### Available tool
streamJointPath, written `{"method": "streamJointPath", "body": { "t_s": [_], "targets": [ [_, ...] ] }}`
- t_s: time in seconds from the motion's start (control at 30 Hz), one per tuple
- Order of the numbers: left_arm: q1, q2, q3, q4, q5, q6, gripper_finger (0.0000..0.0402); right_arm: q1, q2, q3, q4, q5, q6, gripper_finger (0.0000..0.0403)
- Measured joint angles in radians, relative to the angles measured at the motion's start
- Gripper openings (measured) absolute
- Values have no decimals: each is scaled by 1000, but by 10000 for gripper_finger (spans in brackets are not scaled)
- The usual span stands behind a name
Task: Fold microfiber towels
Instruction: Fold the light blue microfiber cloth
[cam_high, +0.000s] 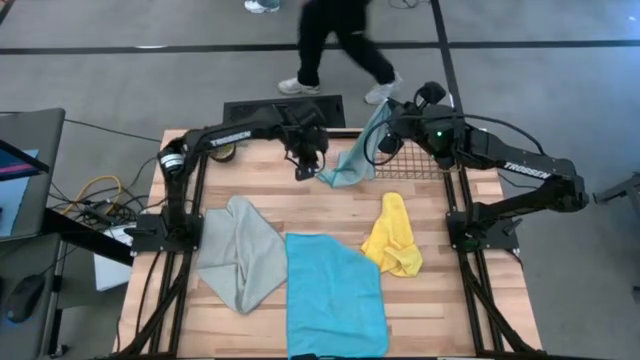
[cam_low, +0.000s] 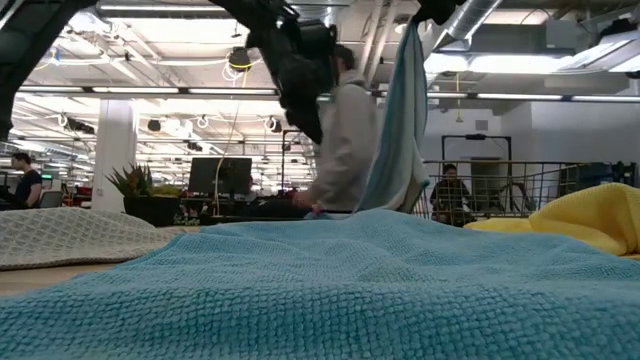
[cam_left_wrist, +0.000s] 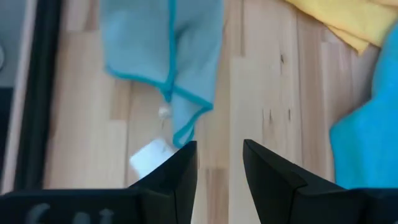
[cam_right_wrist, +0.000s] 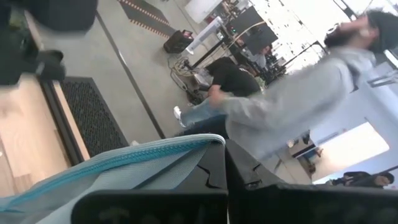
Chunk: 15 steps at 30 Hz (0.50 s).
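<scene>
Hanging from right gripper (cam_high: 383, 110), pale blue towel (cam_high: 352, 160) dangles above table's far edge, lower corner touching wooden table (cam_high: 430, 300); fingers pinched tight on its top edge. Left gripper (cam_high: 305, 168) hovers just beside towel's lower corner, fingers narrowly parted, holding nothing. Grey-green towel (cam_high: 240, 250), cyan-blue towel (cam_high: 335, 295), yellow towel (cam_high: 392, 238) lie nearer front. Person (cam_high: 340, 40) walks behind table.

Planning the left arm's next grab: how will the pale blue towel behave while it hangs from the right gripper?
Probably very floppy: the pale blue towel hangs in long folds from the shut right gripper. Likely light, since a pinch on one edge holds it up. Its lower corner may sway or slip away when the open left gripper closes on it.
</scene>
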<state>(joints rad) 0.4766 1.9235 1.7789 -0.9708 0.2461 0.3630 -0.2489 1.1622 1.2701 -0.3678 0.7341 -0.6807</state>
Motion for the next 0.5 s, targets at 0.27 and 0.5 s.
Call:
{"method": "streamJointPath", "body": {
  "t_s": [0.27, 0.5],
  "targets": [
    [1, -220, -330, 219, -95, -105, 121, 0, 2, 0, 3, -3, 1, 2],
    [-49, -395, -735, 961, -198, -139, 121, 0, 2, 0, 14, -3, 0, 2]
  ]
}}
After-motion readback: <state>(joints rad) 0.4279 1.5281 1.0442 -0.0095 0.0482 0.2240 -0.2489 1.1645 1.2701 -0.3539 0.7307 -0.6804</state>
